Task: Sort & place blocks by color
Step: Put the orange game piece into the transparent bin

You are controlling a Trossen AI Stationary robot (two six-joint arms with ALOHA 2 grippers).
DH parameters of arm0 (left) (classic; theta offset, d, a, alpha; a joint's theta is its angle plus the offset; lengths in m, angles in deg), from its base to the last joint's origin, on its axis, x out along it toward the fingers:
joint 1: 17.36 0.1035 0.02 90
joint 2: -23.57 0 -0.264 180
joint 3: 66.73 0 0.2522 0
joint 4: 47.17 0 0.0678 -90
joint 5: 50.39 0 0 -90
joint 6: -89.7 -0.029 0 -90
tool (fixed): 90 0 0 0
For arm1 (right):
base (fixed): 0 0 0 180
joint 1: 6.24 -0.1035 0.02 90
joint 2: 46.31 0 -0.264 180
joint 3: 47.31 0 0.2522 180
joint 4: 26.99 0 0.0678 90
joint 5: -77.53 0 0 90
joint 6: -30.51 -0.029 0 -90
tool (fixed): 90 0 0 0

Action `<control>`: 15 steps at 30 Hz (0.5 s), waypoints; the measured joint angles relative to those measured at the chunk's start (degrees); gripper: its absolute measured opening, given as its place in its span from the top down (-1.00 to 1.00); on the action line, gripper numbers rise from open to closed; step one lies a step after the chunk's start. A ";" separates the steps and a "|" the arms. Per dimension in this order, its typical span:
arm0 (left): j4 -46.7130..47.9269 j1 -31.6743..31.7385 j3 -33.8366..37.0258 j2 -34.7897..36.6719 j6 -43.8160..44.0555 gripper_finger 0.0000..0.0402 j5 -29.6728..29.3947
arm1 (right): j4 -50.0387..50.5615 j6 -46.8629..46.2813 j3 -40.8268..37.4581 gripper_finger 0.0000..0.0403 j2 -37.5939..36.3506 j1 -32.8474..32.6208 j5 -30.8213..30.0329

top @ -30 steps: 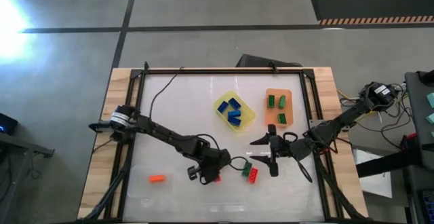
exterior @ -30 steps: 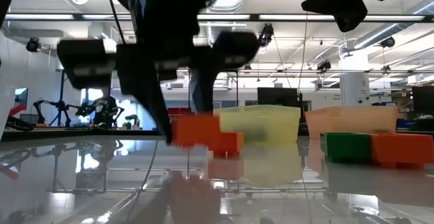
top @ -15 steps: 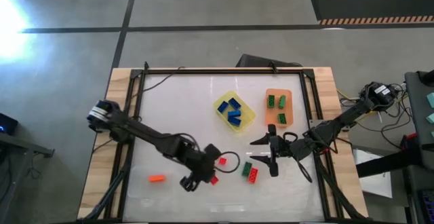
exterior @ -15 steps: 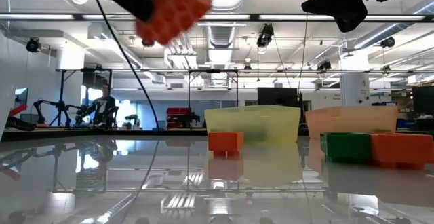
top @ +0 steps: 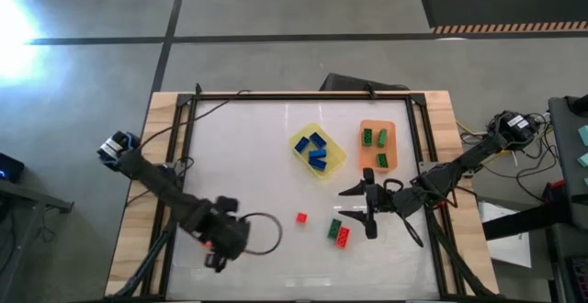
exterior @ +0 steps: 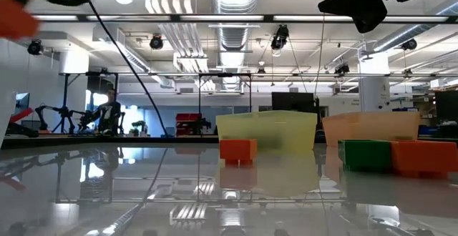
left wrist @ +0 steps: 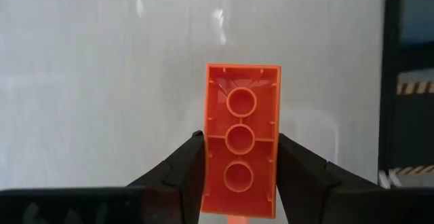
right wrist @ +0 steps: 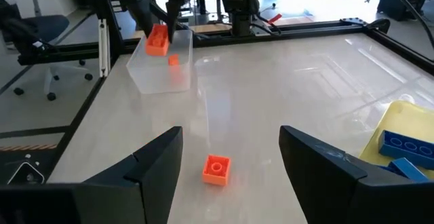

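My left gripper [top: 220,245] hangs near the table's near-left corner, above a clear tray [right wrist: 146,75], shut on an orange brick [left wrist: 241,156]. In the low view this brick is an orange blur [exterior: 14,16] at the upper left. One small orange piece [right wrist: 174,60] lies in the clear tray. My right gripper [top: 345,203] hovers open right of centre, raised off the table. Below it a small orange block [top: 300,218] rests on the table, with a green block [top: 334,227] and a red-orange block [top: 342,238] side by side. My left gripper pinches the orange brick by its two long sides [left wrist: 207,163], one finger [left wrist: 183,173] on each, at the end nearer the wrist. The brick's hollow underside faces the wrist camera. It is lifted clear of the table, its free end sticking out past the fingertips.
A yellow tray [top: 335,161] holds several blue blocks, and an orange tray [top: 378,124] beside it holds three green ones; both stand right of centre toward the far side. A dark frame [top: 276,95] borders the table. A black cable loop [top: 262,234] trails by the left gripper.
My left gripper, shut on the orange brick, has risen from the table near the small orange block and swung toward the table's left edge, ending over the clear tray. The brick is now lifted clear. The other blocks have stayed in place.
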 joint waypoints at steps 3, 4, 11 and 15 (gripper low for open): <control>4.65 -4.07 0.21 0.13 7.01 0.34 0.02 | 0.01 0.55 0.00 -0.17 0.00 0.00 -0.01; 5.06 -5.45 0.60 0.13 8.12 0.34 0.04 | 0.00 0.91 0.00 -0.17 0.00 0.00 0.00; 4.61 -10.81 7.36 0.06 18.52 0.34 1.92 | -0.02 2.00 0.00 -0.17 0.00 0.00 0.00; -0.29 -11.68 9.80 0.04 22.75 0.34 2.14 | 0.00 1.98 0.00 -0.17 0.00 0.00 0.01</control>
